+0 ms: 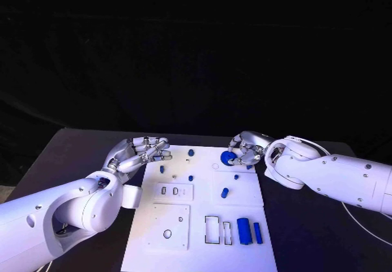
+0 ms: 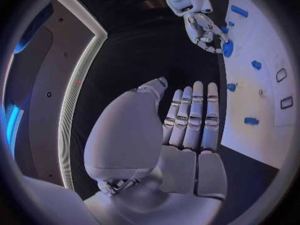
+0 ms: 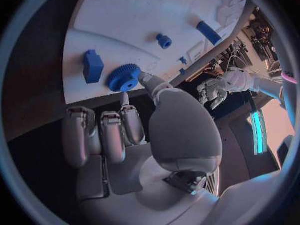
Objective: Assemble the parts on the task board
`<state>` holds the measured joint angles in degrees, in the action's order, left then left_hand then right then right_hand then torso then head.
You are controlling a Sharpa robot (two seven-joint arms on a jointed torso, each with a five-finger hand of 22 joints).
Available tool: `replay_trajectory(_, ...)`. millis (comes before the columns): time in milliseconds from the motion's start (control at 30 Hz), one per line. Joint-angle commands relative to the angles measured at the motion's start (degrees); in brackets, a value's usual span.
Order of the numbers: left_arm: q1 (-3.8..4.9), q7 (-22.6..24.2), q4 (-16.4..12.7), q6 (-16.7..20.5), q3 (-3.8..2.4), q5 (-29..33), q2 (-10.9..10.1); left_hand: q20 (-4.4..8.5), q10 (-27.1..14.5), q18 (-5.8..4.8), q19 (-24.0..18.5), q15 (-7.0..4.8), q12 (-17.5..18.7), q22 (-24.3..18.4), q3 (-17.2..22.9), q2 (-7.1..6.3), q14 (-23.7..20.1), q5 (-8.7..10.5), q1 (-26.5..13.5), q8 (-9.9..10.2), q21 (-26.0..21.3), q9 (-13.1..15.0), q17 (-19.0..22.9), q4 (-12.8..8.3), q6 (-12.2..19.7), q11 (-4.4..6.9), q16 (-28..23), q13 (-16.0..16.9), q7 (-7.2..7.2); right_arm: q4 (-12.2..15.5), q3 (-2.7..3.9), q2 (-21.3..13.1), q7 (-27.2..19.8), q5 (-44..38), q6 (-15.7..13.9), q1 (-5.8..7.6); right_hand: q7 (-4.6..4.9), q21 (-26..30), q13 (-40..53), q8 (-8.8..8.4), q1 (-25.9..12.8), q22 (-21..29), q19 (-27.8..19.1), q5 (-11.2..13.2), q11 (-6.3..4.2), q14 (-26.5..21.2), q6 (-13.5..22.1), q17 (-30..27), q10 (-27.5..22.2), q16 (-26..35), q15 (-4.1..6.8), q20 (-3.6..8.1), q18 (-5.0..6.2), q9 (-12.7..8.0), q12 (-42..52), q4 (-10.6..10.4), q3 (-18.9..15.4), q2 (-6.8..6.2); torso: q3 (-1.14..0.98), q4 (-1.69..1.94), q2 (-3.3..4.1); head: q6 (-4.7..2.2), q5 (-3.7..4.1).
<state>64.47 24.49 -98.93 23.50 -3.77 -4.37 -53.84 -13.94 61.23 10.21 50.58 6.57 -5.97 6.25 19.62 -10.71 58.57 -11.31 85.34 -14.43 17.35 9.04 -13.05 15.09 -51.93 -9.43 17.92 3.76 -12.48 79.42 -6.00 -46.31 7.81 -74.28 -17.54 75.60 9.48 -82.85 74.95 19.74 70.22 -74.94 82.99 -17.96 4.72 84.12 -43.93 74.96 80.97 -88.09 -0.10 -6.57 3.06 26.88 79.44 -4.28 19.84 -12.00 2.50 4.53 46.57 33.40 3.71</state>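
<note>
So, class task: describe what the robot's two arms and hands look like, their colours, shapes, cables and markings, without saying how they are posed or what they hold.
Both arms are smooth, glossy white shells with rounded, bulbous joint housings. The left hand and right hand are silver metal with many segmented fingers and pale, padded palms. A thin white cable trails beside the right arm. No markings are legible on either arm.

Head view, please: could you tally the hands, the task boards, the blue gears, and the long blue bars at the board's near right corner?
hands: 2, left hand and right hand
task board: 1
blue gear: 1
long blue bars: 2, thick bar and slim bar
Total: 6
</note>
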Motion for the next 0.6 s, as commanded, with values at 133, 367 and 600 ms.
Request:
replay_trajectory(133,0.06,0.24,0.01,-1.18,-0.04,0.2,0.11,-0.11,-0.09,0.31,0.23,0.43,0.27,-0.05,0.36,-0.08,-0.12,0.21,-0.62,0.2,-0.29,-0.08,-0.05,-0.02,0.04,-0.15,-0.36,0.01,-0.29,-0.68,-0.08,0.47,0.16,-0.26,0.83,-0.3,0.03,-0.39,4.66,0.34,0.47,-5.29,0.54,-0.27,-0.06,4.9,0.37,10.16,0.44,-0.32,-0.37,0.03,-0.61,0.12,0.42,-0.27,0.12,0.13,-0.02,-0.03,-0.03,0.2,-0.15)
replay_trajectory(367,0.06,0.16,0.07,-1.3,-0.04,0.2,0.11,-0.11,-0.09,0.31,0.23,0.43,0.27,-0.05,0.36,-0.08,-0.12,0.21,-0.62,0.2,-0.29,-0.08,-0.05,-0.02,0.04,-0.15,-0.36,0.01,-0.29,-1.07,-0.09,0.82,0.06,-1.4,0.66,-0.41,0.03,-0.46,4.76,0.57,0.74,-5.41,0.61,-0.29,-0.07,4.93,0.28,10.32,0.44,-0.39,-0.39,0.01,-0.63,0.2,0.57,-0.26,0.38,0.34,-0.03,-0.05,-0.06,0.29,-0.13)
replay_trajectory(600,0.06,0.05,0.08,-1.45,-0.04,0.2,0.08,-0.11,-0.09,0.31,0.23,0.43,0.27,-0.05,0.36,-0.08,-0.12,0.21,-0.62,0.2,-0.29,-0.08,-0.05,-0.02,0.04,-0.15,-0.36,0.01,-0.29,-1.42,-0.1,1.15,-0.07,-3.39,0.77,-0.63,0.02,-0.59,4.87,0.74,1.08,-5.62,0.73,-0.19,-0.07,4.94,0.23,10.39,0.47,-0.42,-0.4,-0.01,-0.68,0.24,0.71,-0.11,0.62,0.37,-0.05,-0.06,-0.05,0.43,-0.16)
